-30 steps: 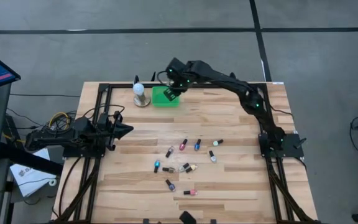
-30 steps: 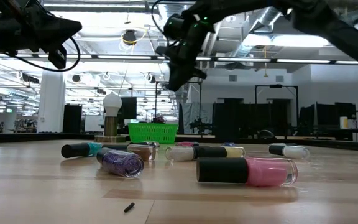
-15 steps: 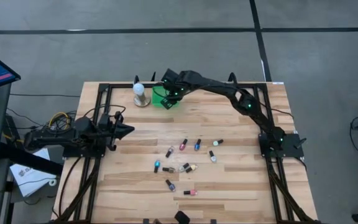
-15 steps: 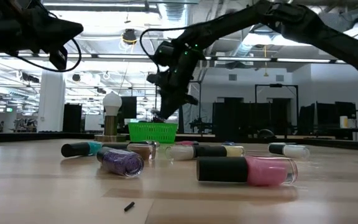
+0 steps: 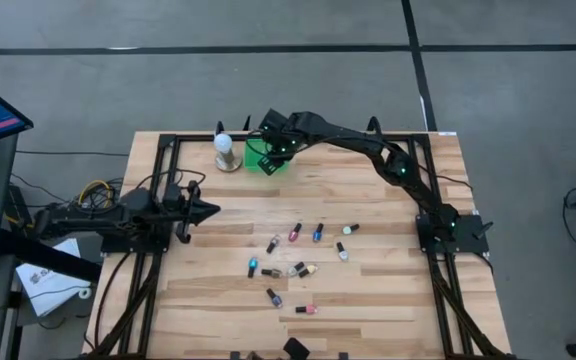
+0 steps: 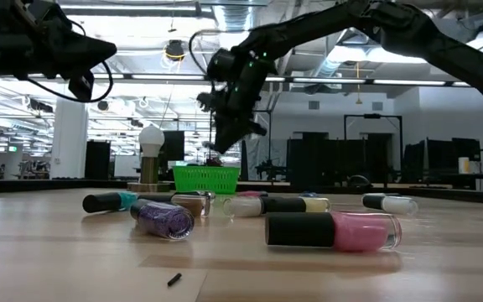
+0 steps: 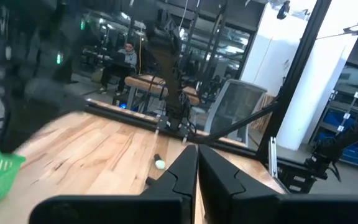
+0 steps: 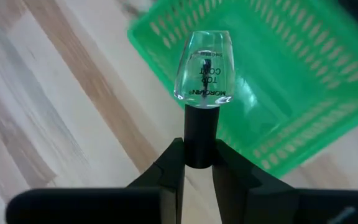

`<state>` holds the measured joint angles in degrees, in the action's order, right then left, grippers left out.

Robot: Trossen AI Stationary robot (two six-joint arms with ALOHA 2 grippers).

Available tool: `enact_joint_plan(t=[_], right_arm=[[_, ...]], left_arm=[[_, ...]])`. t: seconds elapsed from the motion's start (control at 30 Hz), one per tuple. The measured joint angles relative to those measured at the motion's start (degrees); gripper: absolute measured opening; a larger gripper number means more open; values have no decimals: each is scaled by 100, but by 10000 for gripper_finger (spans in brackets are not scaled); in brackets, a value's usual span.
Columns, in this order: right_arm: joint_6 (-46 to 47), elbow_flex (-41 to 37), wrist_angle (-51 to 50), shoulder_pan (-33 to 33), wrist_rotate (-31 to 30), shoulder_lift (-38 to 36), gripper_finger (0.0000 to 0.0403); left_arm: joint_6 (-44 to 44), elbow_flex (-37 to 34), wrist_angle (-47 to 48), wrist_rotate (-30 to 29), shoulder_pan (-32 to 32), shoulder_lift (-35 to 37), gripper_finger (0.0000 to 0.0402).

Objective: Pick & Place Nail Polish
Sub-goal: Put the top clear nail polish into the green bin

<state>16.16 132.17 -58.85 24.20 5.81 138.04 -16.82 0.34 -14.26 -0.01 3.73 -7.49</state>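
Over the green mesh basket (image 8: 278,81), the right gripper (image 8: 199,163) pinches a clear glass nail polish bottle (image 8: 205,68) by its dark cap; light, slick, breakable.

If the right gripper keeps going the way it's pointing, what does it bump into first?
Probably the green basket. The right gripper, shut on a clear nail polish bottle, points down at the basket's edge; depth is hard to judge.

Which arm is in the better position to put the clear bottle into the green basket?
The right. Its gripper is shut on the cap of the clear top coat bottle, directly above the green basket. The left gripper, shut and empty, waits at the table's left side, away from the basket.
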Motion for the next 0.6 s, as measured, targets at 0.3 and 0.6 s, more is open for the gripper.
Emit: enact_joint_plan(t=[0.3,0.6], right_arm=[[-739,222,-197,270,-482,-4,49],[-1260,125,148,326,-492,11,48]], left_arm=[[0,0,-78,-336,0,-227,8],[0,2,-373,-347,0,-242,8]])
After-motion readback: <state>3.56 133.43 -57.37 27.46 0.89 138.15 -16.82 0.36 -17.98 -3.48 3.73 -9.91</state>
